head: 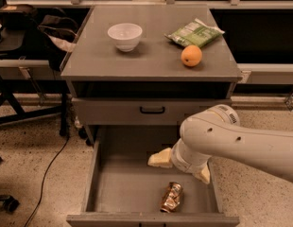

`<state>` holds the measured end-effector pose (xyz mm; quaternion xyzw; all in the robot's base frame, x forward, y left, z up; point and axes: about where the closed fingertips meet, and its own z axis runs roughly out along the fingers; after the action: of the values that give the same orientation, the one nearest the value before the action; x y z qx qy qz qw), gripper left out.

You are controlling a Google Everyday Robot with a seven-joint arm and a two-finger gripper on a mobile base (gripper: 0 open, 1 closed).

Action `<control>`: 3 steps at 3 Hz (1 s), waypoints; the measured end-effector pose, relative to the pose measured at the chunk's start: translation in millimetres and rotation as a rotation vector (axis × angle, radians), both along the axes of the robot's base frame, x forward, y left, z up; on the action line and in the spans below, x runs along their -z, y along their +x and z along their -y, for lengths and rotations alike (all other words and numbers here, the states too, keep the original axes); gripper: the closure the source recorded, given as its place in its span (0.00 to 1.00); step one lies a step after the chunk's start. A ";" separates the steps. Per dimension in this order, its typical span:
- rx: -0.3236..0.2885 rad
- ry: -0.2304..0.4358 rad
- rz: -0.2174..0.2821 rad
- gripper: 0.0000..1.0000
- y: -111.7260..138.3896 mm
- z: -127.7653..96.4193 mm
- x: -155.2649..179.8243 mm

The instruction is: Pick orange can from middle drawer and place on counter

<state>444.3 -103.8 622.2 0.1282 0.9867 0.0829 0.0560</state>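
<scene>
The orange can (171, 197), dented and copper-coloured, lies on its side near the front of the open middle drawer (123, 183). My gripper (182, 167) hangs inside the drawer just above and behind the can, not touching it. Its two cream fingers (160, 158) are spread apart and hold nothing. The white arm comes in from the right and hides part of the drawer's right side. The counter (151, 60) is the grey cabinet top above.
On the counter stand a white bowl (124, 35), a green snack bag (194, 33) and a round orange fruit (191, 56). The upper drawer front with a black handle (152, 110) is shut. A chair and cable are on the left floor.
</scene>
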 end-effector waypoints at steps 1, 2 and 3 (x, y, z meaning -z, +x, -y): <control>0.047 -0.017 0.028 0.00 -1.1 -0.5 4.8; 0.065 -0.042 0.116 0.00 -1.6 4.4 29.3; 0.047 -0.033 0.223 0.00 6.8 3.4 38.0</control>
<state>451.0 -107.2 584.3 0.1405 0.9723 0.0791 0.1694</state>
